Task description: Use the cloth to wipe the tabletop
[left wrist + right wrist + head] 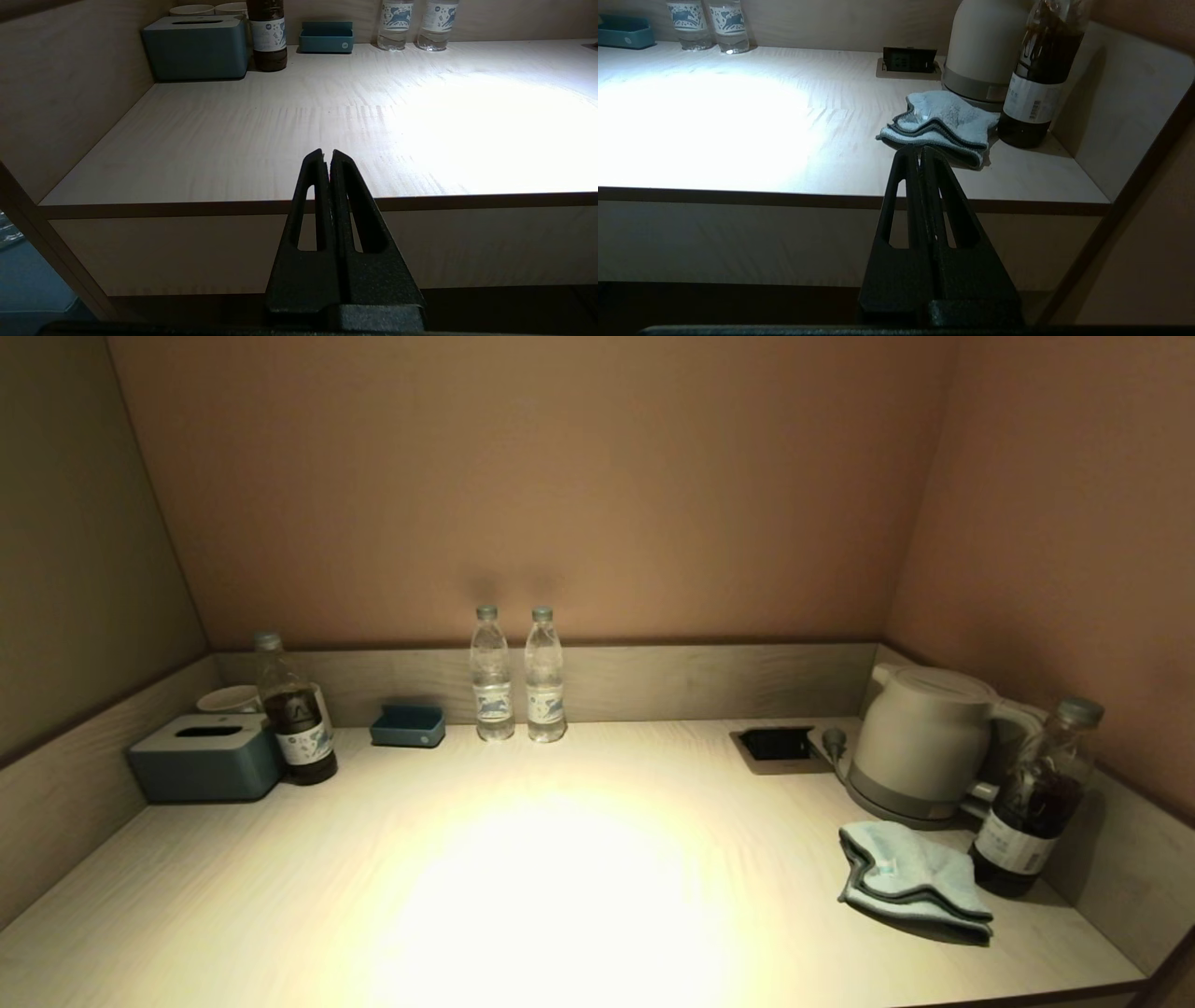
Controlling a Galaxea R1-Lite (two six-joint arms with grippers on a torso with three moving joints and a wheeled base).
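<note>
We hold our right gripper and left gripper closed and empty before the pale wood-grain laminate tabletop (nothing wiped yet), the crumpled pale blue-green microfibre cloth lying nearest the right.

The head camera looks forward and down from above the pale wood-grain laminate tabletop, taking in the whole alcove to its back rim. Each wrist camera sits low, behind its own closed black fingers, outside the front edge and facing the back wall — the left gripper in front of the left half, the right gripper in front of the right half. Both wrist views share the two clear plastic water bottles beyond the fingertips; the head view overlaps both.
</note>
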